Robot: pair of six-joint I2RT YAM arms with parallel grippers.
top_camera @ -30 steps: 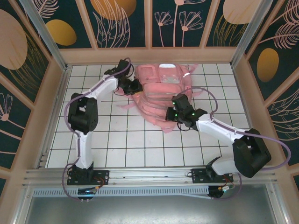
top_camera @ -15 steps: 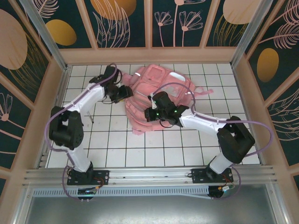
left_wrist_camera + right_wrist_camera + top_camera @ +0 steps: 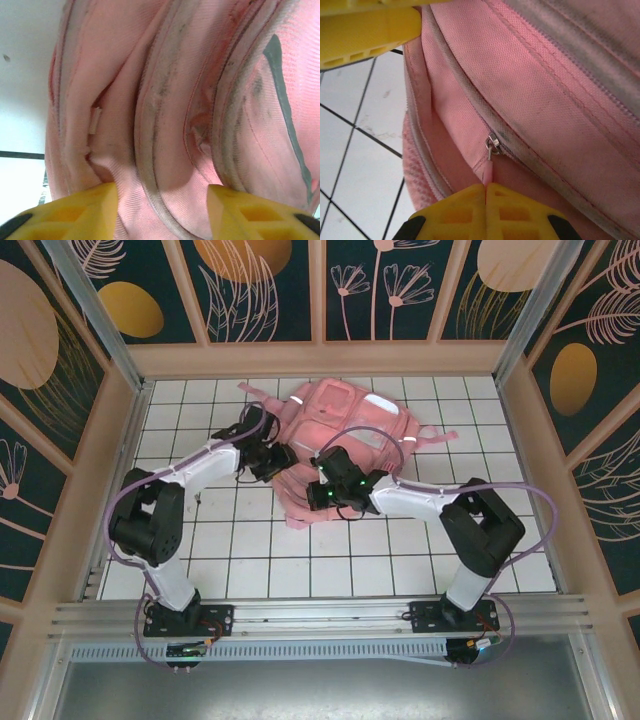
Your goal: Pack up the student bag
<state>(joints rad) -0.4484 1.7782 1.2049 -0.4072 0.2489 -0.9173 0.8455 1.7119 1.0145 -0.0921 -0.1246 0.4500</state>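
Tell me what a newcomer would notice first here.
The pink student bag lies at the far middle of the white tiled table, both arms reaching onto it. The right gripper is shut on the pink zip pull at the bag's near edge; the left gripper, open, straddles a fabric fold.

The zip pull (image 3: 489, 167) on the student bag (image 3: 545, 90) lies half hidden in the closed right pincer (image 3: 485, 187).
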